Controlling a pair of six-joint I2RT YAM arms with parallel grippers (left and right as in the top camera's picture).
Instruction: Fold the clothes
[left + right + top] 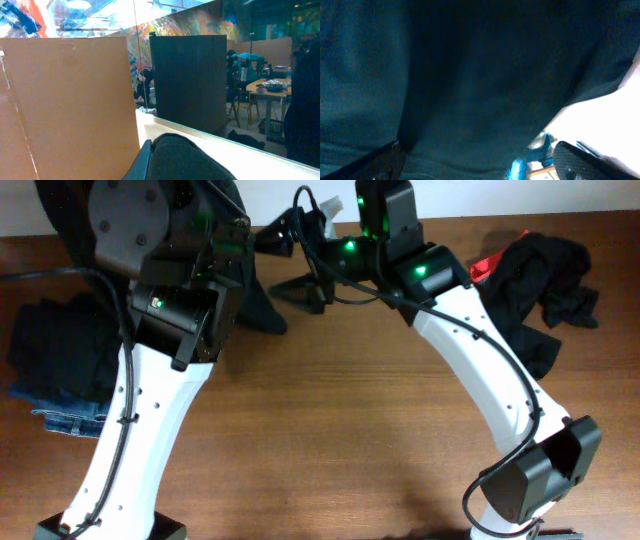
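Note:
A large black garment (265, 310) hangs at the back of the table between my two raised arms. In the left wrist view my left gripper (165, 165) is shut on a fold of that black garment (190, 160); from overhead the arm hides it. My right gripper (290, 260) is beside the hanging cloth, its fingers spread wide. In the right wrist view the black garment (470, 75) fills the frame, with the right gripper (482, 162) open and its two fingertips (385, 160) far apart, gripping nothing.
A pile of black clothes (60, 350) lies on blue denim jeans (70, 418) at the left edge. Another heap of black clothes (545, 280), one red-edged (485, 268), sits at the back right. Bare wooden table (330, 410) spans the middle and front.

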